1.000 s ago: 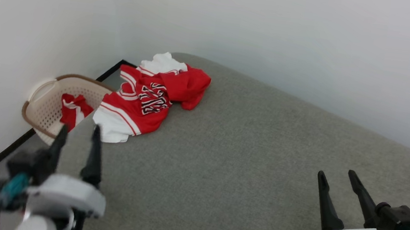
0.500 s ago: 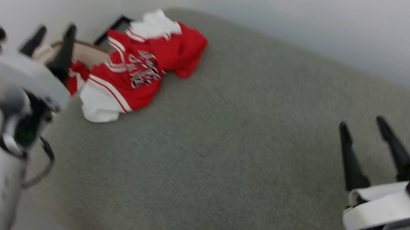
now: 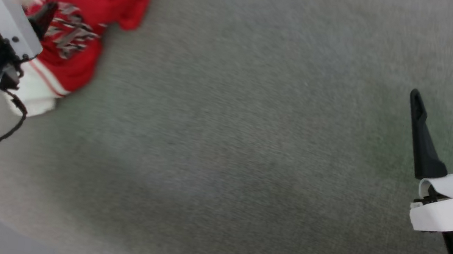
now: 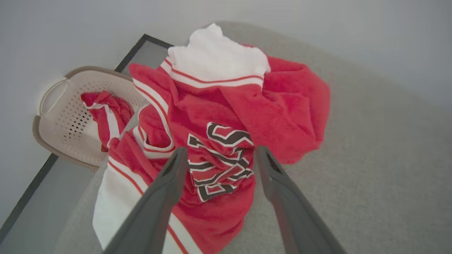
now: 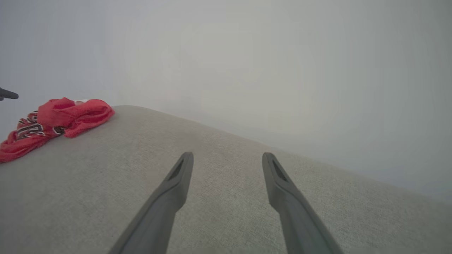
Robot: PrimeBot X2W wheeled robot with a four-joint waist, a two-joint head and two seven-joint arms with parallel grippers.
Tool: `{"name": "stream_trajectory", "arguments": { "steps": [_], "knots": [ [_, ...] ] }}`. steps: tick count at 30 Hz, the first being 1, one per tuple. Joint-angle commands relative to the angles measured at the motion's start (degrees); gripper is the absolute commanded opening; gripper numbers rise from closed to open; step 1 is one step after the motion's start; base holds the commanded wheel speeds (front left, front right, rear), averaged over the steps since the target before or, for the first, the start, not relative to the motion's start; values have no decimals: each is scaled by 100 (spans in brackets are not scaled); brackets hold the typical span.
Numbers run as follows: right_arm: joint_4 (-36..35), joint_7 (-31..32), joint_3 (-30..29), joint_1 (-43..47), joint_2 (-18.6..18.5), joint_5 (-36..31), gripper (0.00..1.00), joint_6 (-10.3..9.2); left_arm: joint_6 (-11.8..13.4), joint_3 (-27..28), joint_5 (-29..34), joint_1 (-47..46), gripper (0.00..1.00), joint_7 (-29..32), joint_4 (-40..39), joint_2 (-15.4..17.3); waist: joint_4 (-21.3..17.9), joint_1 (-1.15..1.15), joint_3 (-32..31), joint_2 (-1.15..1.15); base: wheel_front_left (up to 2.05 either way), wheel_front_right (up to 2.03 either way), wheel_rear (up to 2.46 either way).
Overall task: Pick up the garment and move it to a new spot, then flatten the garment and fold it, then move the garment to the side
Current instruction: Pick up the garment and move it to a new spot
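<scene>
The garment (image 3: 91,5) lies crumpled at the far left corner of the grey cushioned surface (image 3: 224,144): red body, white sleeves, black white-outlined lettering facing up. In the left wrist view the garment (image 4: 219,116) spreads just ahead of my left gripper (image 4: 219,153), which hovers above the lettering, open and holding nothing. One dark fingertip (image 3: 48,11) of that gripper shows over the shirt in the head view. My right gripper (image 3: 441,94) is open over bare surface at the right, far from the shirt. The garment (image 5: 53,123) sits far left in the right wrist view, ahead of my right gripper (image 5: 227,158).
A beige perforated laundry basket (image 4: 60,120) holding another red-and-white cloth (image 4: 106,113) stands on the floor beside the surface's left corner. White walls close off the back and left. A black floor strip runs along the wall.
The head camera has tilted down and swung, so the whole picture has shifted. My left arm has come down and reached forward over the shirt. The garment itself looks unmoved.
</scene>
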Motion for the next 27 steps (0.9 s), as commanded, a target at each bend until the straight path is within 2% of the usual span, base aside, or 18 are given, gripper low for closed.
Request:
{"name": "stream_trajectory", "arguments": {
  "steps": [1,5,10,17,18,19,21,27],
  "knots": [
    [-78,21,-18,-91,-26,-4,100,0,-3,-53,55,-136,100,136,177,47,-642,0,806,0,0,0,0],
    [-229,96,-59,-138,-46,-13,100,0,39,-105,-27,-429,100,530,766,38,-755,0,1018,0,0,0,0],
    [-370,160,-74,-121,-80,-30,100,0,40,-133,-75,-641,100,707,1297,-29,-840,0,1155,0,0,0,0],
    [-423,246,-123,-101,-65,-24,100,0,-57,-286,-54,-598,100,615,1958,-342,-826,0,1115,0,0,0,0],
    [-400,255,-130,-96,-70,-19,100,0,-66,-307,-40,-596,78,574,2015,-373,-812,0,1081,0,0,0,0],
    [-371,242,-134,-89,-75,-8,100,0,-79,-315,-23,-603,0,517,2059,-384,-795,0,1036,0,0,0,0],
    [-304,209,-160,-39,-68,19,100,0,-54,-262,-128,-622,0,615,2221,-459,-746,0,913,0,0,0,0],
    [-81,73,-173,190,48,18,100,0,-5,-293,69,-886,0,-16,2216,-90,-652,0,375,0,0,0,0]
  ]
}}
